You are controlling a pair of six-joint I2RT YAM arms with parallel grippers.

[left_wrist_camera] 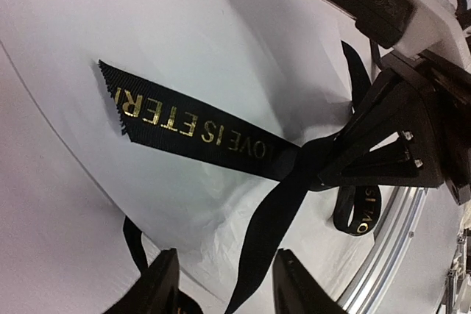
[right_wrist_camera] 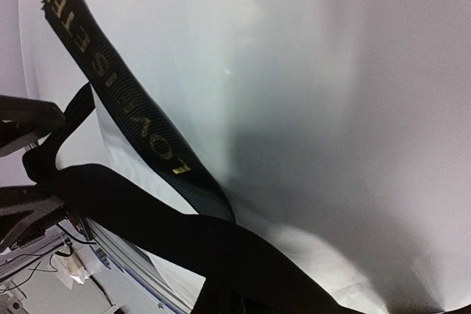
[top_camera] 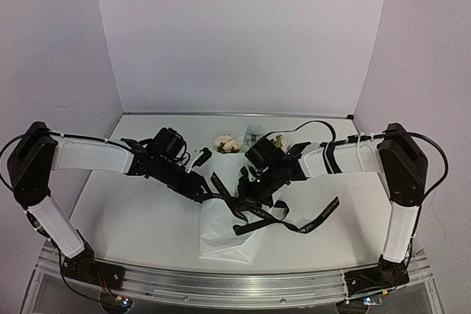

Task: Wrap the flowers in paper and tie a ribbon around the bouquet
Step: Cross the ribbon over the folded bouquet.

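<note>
Ribbon over paper on white table, lilac walls; left tool spread, right tool pinching ribbon.

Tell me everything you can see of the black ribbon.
The ribbon is black woven fabric with gold lettering and a frayed cut end. It drapes across the white paper, its strands gathered where the right gripper pinches them. One strand runs between the left gripper's open fingers; another tail trails rightward onto the table.

The ribbon is black with gold capital lettering, its weave finely ribbed. The paper is plain white. By the white tabletop's far edge, the flowers are peach and pale grey-blue.
</note>
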